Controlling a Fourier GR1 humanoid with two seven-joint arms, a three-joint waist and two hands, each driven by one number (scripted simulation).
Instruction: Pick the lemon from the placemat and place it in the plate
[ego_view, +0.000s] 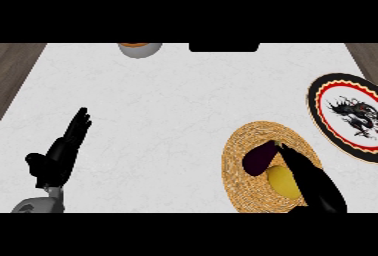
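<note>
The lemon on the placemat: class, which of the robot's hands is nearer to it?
Right. The right hand lies over the woven placemat, fingers beside the lemon and overlapping its edge. The left hand rests open, far across the counter at the view's left.

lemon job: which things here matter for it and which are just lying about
Part of the job:
- lemon on the woven placemat
- plate with the dragon picture, at the right edge
- right robot hand, fingers straight, over the lemon

Just lying about:
- purple eggplant beside the lemon on the placemat
- grey bowl at the far edge
- left robot hand, open, resting at the left
</note>
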